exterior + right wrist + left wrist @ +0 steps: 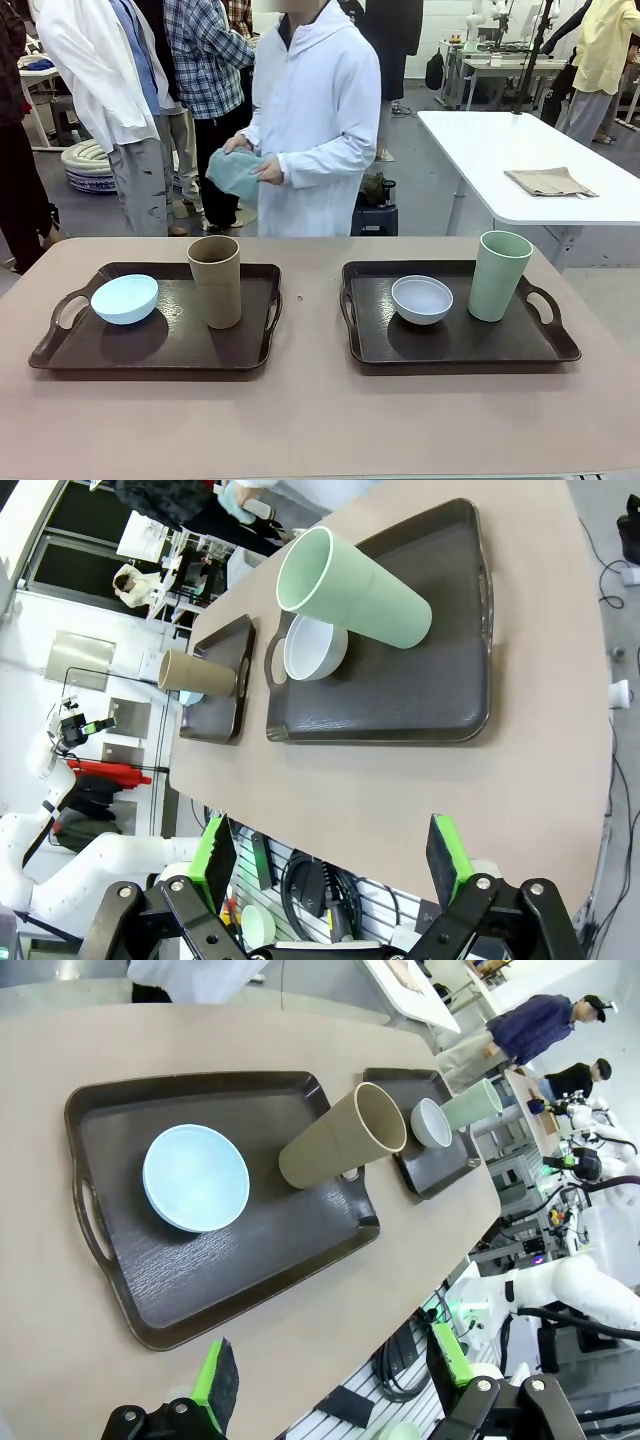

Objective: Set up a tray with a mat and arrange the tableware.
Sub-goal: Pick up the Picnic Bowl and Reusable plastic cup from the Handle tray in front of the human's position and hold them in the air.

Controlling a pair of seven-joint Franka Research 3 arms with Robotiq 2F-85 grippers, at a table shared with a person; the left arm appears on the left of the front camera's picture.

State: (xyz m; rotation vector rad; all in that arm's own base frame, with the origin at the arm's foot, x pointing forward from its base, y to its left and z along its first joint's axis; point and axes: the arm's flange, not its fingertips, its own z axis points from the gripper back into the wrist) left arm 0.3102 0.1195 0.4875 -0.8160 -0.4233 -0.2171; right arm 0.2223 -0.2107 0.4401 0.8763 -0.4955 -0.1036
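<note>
Two dark trays lie side by side on the table. The left tray [170,342] holds a light blue bowl [125,298] and an upright brown tumbler [215,281]. On the right tray [470,345] stand a grey-white bowl [421,299] and a pale green tumbler [498,275]. Across the table a person holds a folded teal mat [235,172] in both hands. My left gripper [335,1375] hangs open above the table's near edge, back from the blue bowl [196,1177] and brown tumbler [335,1150]. My right gripper [330,855] is open too, back from the green tumbler [355,585] and pale bowl [315,648].
Bare tabletop [310,420] runs between the trays and along the near edge. A second white table [520,150] at the back right carries a folded tan cloth [548,181]. Several people stand behind the far side.
</note>
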